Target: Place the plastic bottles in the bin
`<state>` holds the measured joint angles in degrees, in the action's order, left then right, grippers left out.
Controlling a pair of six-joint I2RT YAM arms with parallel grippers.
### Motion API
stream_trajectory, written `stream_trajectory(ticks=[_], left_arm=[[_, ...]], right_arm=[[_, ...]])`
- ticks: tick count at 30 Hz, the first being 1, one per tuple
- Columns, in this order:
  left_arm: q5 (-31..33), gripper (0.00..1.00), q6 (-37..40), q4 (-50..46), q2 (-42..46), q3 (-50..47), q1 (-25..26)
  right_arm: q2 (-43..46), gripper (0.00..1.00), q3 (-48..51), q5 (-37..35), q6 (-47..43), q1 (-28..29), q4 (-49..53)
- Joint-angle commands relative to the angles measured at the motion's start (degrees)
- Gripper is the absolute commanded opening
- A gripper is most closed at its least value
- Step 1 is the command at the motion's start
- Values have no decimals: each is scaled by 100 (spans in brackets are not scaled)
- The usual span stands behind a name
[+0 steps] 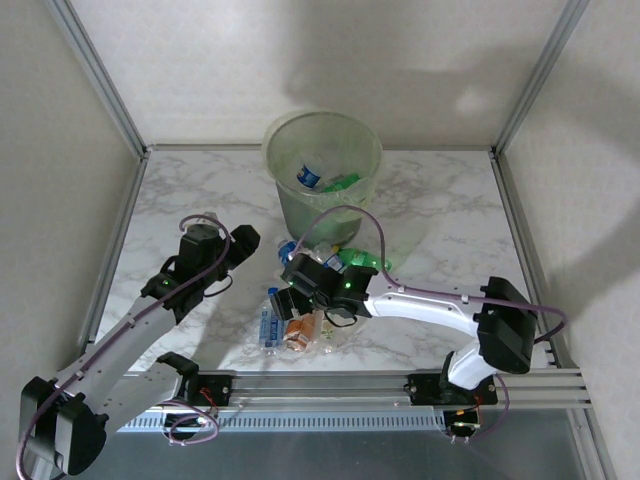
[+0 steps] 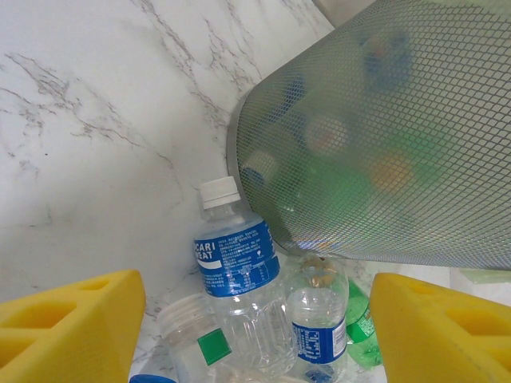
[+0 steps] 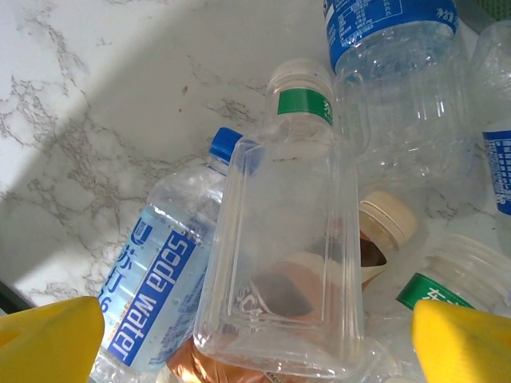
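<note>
White marble-patterned table, enclosed by pale walls and an aluminium frame. The bin is placed at the far centre, and a blue-labelled bottle and a green bottle are seen lying inside it. The other plastic bottles are heaped on the table just in front of the bin, between it and the near edge.

The right gripper is held low over this heap with its fingers spread wide and nothing pinched. A clear square-shouldered bottle lies between them, overlying a soda water bottle and a brown bottle. The left gripper is likewise spread and empty, and is pointed at a white-capped bottle that lies on its side beside the bin.

Hazards, as judged:
- **Slipping:** the clear bottle is smooth, thin-walled and loosely stacked, so it may be squeezed out sideways or crushed when the fingers are closed on it.
- **Scattering:** its neighbours may be shoved and sent rolling towards the near edge.
- **Rolling:** the white-capped bottle may be knocked away by a glancing approach.
- **Displacing the bin:** the bin looks light and may be pushed away if it is touched.
- **Arm contact:** both arms are directed at the same heap, so they may touch each other.
</note>
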<state>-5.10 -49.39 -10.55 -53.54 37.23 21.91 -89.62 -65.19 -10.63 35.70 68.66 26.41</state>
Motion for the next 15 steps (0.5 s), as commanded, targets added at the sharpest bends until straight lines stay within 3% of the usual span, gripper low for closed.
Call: stream_trajectory(ticks=[1,15], left_arm=[[80,74,-54,-9,81,-83,-47],[46,74,-45,72,46,-144,-47]], right_arm=[[-214,97,58,-90,125,75,1],[-625,88,19,-279,200,84,1]])
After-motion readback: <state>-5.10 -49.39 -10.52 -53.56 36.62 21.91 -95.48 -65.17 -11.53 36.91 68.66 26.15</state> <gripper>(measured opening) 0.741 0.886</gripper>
